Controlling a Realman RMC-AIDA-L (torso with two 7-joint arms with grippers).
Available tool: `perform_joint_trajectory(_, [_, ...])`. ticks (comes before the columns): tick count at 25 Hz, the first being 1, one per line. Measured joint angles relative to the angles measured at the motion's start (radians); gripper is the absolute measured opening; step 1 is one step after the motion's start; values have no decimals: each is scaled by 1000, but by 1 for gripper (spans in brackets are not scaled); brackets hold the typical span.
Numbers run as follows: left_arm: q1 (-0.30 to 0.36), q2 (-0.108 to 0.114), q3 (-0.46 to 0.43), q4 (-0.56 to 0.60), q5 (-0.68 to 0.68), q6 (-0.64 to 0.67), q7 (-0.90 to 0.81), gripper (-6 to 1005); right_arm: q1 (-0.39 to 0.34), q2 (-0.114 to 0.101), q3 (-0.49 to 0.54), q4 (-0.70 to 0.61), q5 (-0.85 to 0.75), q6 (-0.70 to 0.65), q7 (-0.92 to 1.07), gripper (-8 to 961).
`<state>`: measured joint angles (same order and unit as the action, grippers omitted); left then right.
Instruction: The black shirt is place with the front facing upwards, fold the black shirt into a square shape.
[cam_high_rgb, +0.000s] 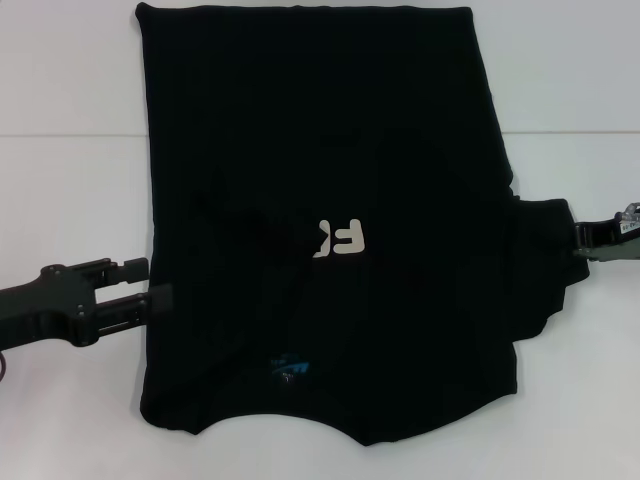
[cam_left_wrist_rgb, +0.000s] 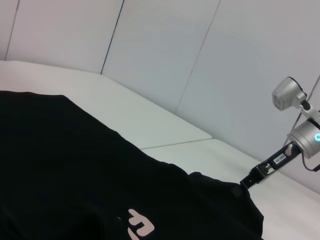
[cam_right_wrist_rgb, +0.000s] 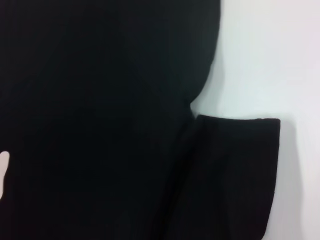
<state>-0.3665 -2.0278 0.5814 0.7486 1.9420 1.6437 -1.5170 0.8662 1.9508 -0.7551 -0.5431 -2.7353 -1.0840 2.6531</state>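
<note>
one sleeve (cam_high_rgb: 545, 260) of the black shirt (cam_high_rgb: 330, 190) sits pinched in the right gripper (cam_high_rgb: 582, 243) and may slip free mid-fold, while the left gripper (cam_high_rgb: 150, 285) waits open and empty at the opposite edge.

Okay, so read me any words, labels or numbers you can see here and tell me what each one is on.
"F": one off-white letter on the black shirt, upside down in the head view; the other letters are folded under.
Small blue neck label: too blurred to read.
White tag on the right tool: too small to read.
</note>
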Motion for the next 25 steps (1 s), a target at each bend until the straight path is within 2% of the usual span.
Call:
perform_joint_trajectory(3, [0, 0, 0, 0, 0, -2, 0, 638, -15, -6, 10, -27, 7, -15, -1, 39])
perform_joint_trajectory(10, [0, 0, 2, 0, 0, -11, 0, 634, -78, -29, 55, -149, 91, -87, -4, 39])
perform_joint_trajectory(15, [0, 0, 1, 0, 1, -12, 1, 632, -86, -41, 57, -178, 132, -103, -12, 39])
perform_joint_trajectory(18, [0, 0, 1, 0, 2, -15, 3, 633, -76, -41, 53, -179, 138, -107, -22, 40])
perform_joint_trajectory(25, [-1, 0, 2, 0, 2, -16, 4, 634, -28, -20, 23, -172, 137, -128, -47, 40])
